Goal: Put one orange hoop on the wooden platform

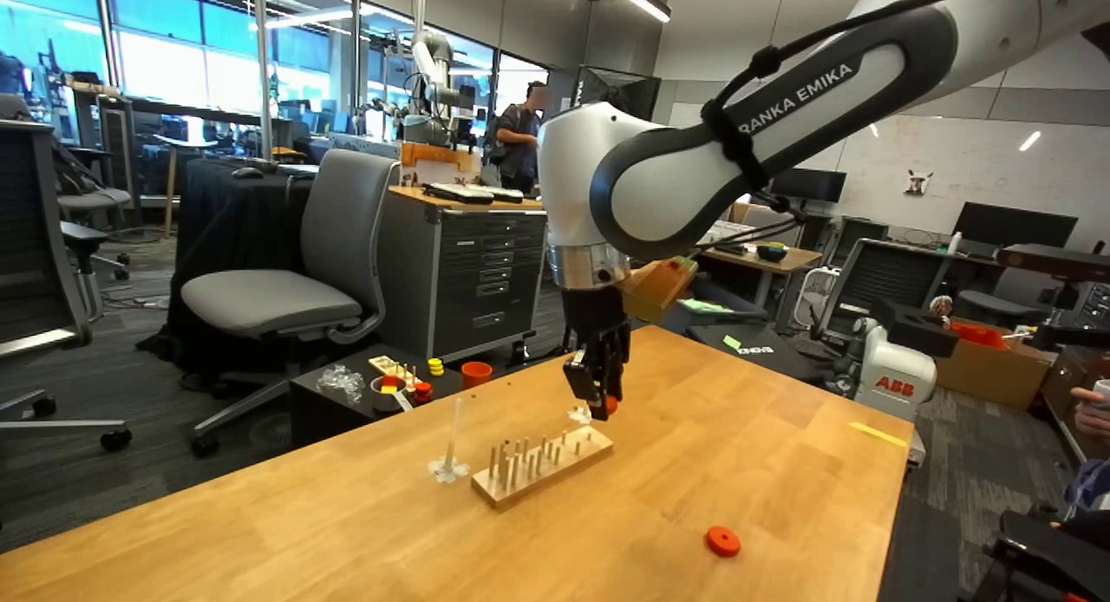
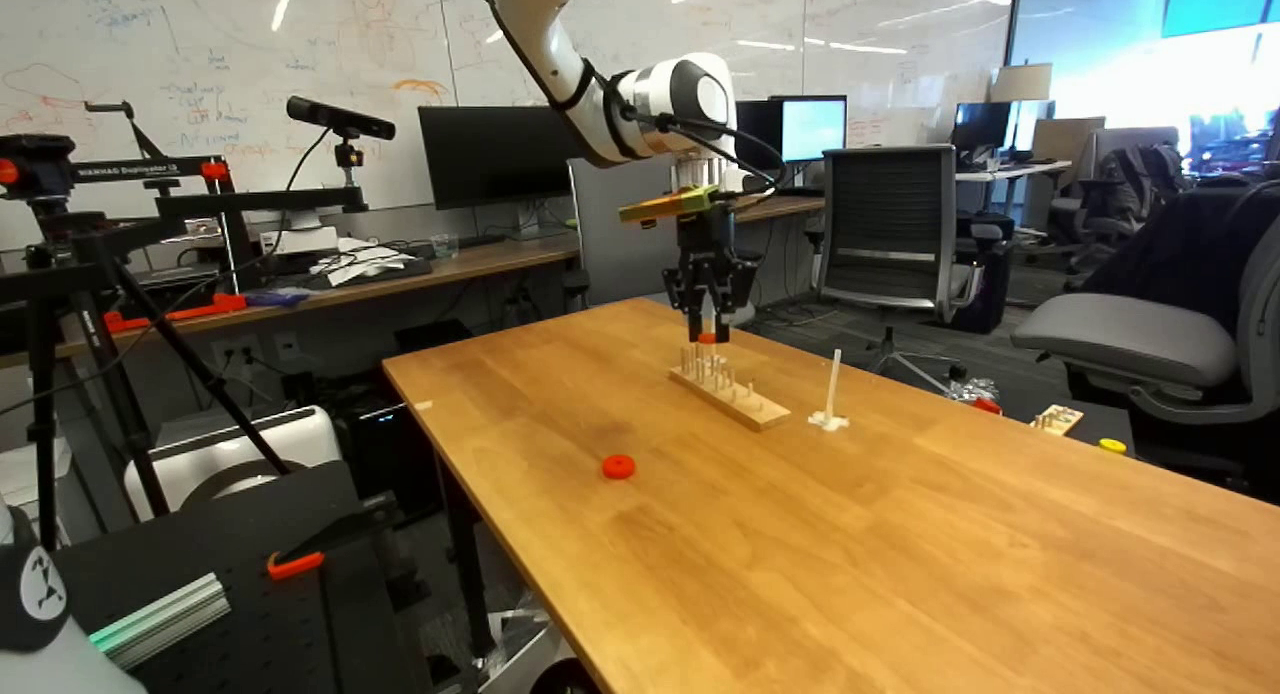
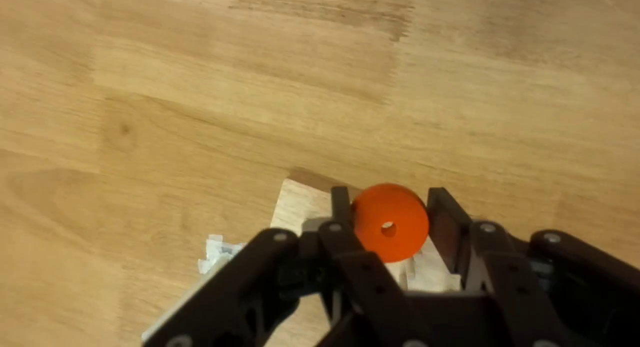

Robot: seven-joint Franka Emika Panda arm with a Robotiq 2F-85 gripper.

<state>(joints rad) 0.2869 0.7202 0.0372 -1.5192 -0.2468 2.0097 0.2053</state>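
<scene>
Flat round hoop point(image 3: 387, 209) coloured orange-red; hue repeated in matching flat ring point(image 2: 618, 466). Rectangular pegged wooden platform point(image 1: 559, 466) toned pale cream. Honey-brown wooden tabletop point(image 3: 200, 77) streaked with darker grain. Two-fingered gripper point(image 2: 709, 334) finished black.

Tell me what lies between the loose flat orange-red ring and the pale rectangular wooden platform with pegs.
Only light-brown wooden tabletop lies between the loose ring and the platform; both exterior views show that stretch bare.
</scene>
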